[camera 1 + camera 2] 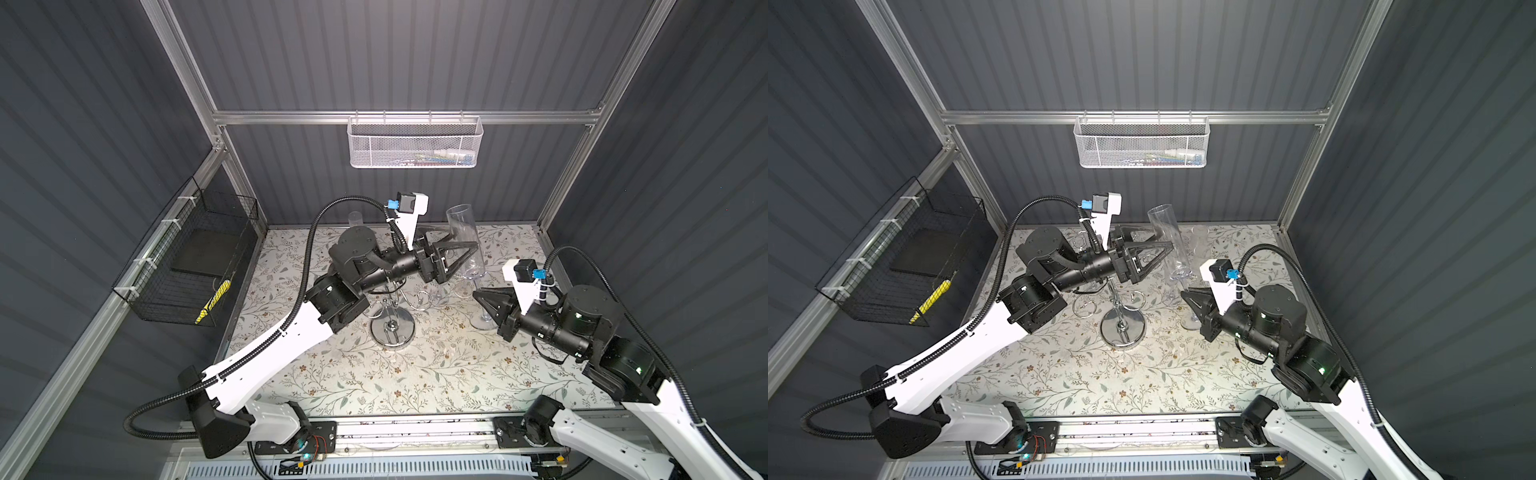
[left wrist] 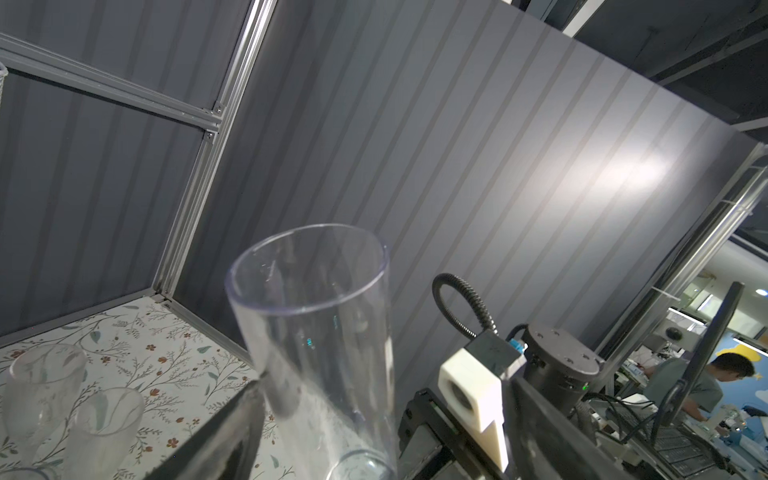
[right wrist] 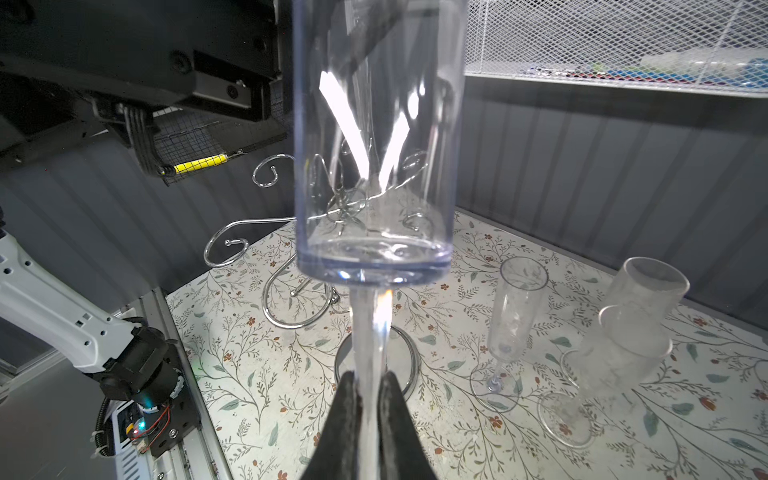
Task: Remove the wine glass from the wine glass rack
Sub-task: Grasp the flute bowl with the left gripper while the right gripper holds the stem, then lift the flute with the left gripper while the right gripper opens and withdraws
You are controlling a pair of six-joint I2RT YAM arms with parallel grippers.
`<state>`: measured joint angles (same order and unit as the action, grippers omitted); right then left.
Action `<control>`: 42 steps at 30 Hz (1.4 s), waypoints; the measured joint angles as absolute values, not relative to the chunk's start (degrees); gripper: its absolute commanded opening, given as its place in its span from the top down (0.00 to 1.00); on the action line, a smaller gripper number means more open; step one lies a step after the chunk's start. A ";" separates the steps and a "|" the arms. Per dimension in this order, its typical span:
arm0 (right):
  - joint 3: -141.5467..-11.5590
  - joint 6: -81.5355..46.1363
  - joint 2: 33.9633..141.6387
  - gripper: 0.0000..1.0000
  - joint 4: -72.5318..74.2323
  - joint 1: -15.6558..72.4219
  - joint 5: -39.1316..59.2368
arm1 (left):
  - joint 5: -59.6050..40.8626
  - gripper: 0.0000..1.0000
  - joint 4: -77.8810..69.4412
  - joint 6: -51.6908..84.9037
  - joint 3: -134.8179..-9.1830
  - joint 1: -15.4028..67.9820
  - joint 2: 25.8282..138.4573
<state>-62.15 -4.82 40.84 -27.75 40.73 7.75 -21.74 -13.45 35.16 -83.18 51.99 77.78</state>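
Observation:
The wine glass (image 1: 462, 230) (image 1: 1165, 226) is a tall clear flute, upright and slightly tilted, in the air to the right of the wine glass rack (image 1: 392, 330) (image 1: 1123, 328). It touches none of the rack's hooks. My right gripper (image 1: 478, 296) (image 3: 370, 382) is shut on its stem, below the bowl (image 3: 374, 145). My left gripper (image 1: 461, 244) (image 2: 386, 386) is open, its fingers on either side of the bowl (image 2: 316, 316). One finger (image 2: 245, 411) lies close against the glass wall. The rack's chrome base (image 3: 405, 357) shows behind the stem.
Other clear and frosted glasses stand on the floral tabletop, a flute (image 3: 515, 316) and stacked frosted ones (image 3: 636, 324) at the back, another (image 1: 355, 218) behind the left arm. A white mesh basket (image 1: 415, 143) hangs on the back wall, a black wire basket (image 1: 191, 266) on the left wall.

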 measured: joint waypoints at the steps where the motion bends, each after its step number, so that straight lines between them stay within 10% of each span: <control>1: -62.13 -4.73 40.97 1.00 -27.55 40.97 7.40 | -21.93 0.15 -14.24 35.86 -83.18 51.90 78.13; 42: -62.13 -3.55 42.13 0.98 -27.92 45.54 2.66 | -16.32 0.54 -23.49 39.92 -77.69 51.86 79.64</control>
